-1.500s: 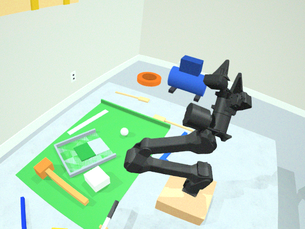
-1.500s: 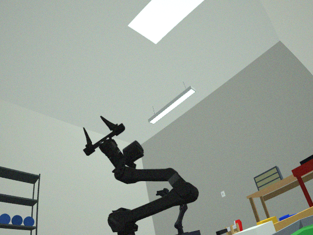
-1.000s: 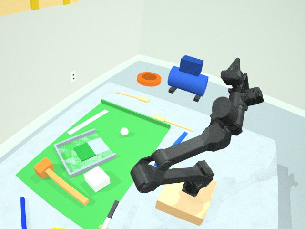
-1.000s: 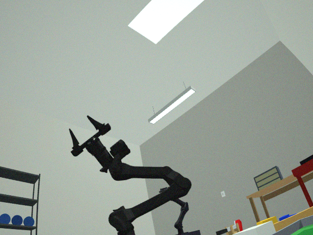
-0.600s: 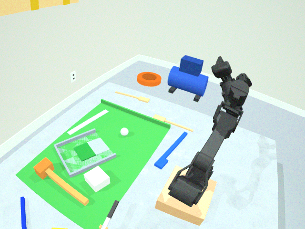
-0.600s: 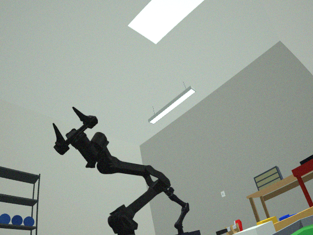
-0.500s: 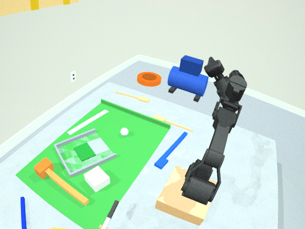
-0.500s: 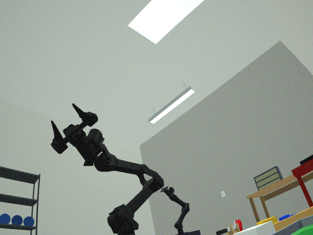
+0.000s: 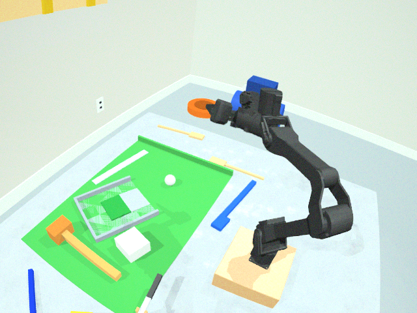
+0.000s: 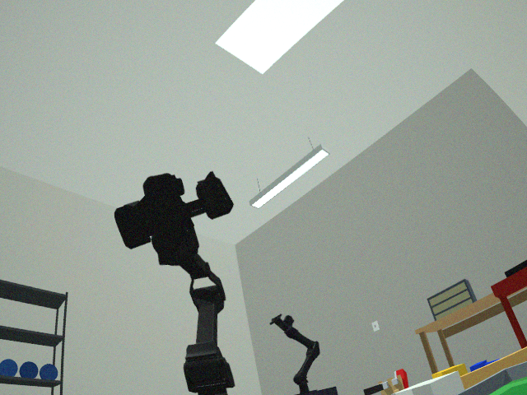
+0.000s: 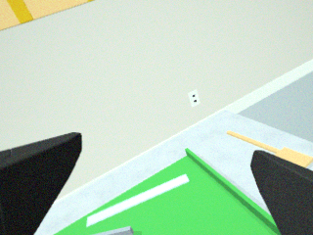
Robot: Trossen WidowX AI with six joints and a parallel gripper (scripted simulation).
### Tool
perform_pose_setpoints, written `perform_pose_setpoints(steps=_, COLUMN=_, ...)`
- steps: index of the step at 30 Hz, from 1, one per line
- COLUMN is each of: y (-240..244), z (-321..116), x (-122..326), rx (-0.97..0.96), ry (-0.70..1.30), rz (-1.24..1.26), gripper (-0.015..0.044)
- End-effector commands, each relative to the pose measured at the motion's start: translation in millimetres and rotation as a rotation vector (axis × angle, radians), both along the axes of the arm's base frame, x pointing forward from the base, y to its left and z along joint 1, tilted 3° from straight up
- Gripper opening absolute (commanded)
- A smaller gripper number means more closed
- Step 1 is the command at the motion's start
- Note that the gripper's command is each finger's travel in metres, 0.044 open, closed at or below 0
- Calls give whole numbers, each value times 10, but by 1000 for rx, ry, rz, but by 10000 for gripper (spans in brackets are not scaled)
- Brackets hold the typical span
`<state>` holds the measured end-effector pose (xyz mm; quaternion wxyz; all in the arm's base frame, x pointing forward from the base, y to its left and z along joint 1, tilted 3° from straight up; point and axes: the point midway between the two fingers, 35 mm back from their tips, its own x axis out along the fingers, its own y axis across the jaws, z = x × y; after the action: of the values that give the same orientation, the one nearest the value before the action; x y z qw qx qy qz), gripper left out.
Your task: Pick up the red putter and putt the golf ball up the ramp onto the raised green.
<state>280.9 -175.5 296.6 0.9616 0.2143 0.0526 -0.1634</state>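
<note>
My gripper (image 9: 214, 109) (image 11: 166, 149) is open and empty, high above the table and beyond the far end of the green mat (image 9: 199, 198) (image 11: 181, 211). The white golf ball (image 9: 170, 179) rests on the mat, right of the grey-walled ramp piece. A pale grey ramp (image 9: 135, 198) leads to the dark green square (image 9: 115, 207) inside the grey walls (image 9: 129, 225). A black grip (image 9: 154, 285) with a white shaft (image 9: 144, 304) lies by the mat's near edge, cut off by the frame. A red block-like part (image 10: 401, 378) shows in the exterior view; the whole red putter is not visible.
A white block (image 9: 132, 244) and an orange-headed mallet (image 9: 90, 254) lie on the mat. A green rail (image 9: 185, 155) bounds its far end. A blue club (image 9: 237, 203) and two tan paddles (image 9: 196, 135) (image 9: 217, 160) lie outside it. A blue bar (image 9: 32, 291) lies at lower left.
</note>
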Motion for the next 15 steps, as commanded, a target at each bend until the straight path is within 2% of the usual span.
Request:
perform_pose_setpoints(steps=1, y=534, z=-371, x=418, rx=-87, ry=184, rz=236, gripper=440)
perform_pose_setpoints(steps=8, y=1521, z=-921, x=720, rx=-268, ry=417, rz=634, gripper=440)
perform_pose_setpoints(steps=15, y=2554, z=-1442, x=603, rx=-502, ry=594, rz=1068, gripper=440)
